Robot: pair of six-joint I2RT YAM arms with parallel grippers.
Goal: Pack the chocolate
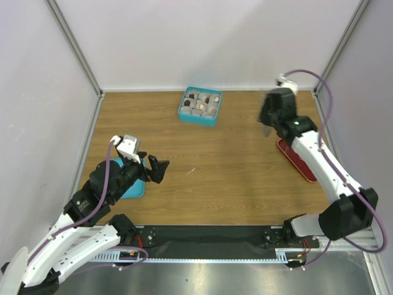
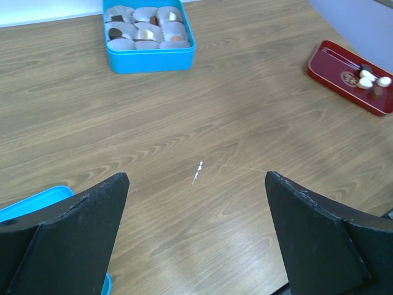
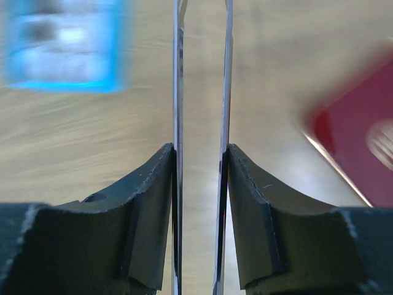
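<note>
Right wrist view: right gripper [image 3: 201,160] clamped on long metal tweezers [image 3: 178,74], presumably to lift chocolate [image 2: 367,80], right of teal box [image 3: 64,46]; left gripper [image 2: 196,179] jaws apart, idle.

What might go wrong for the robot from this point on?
1. The right gripper pinches thin metal tweezers; they might twist or slip in that grip.
2. The chocolate on the red tray is small and rounded, so a piece may pop out of the tips and roll away.
3. The paper cups sit tightly packed in the teal box; the tips could nudge a neighbouring cup.
</note>
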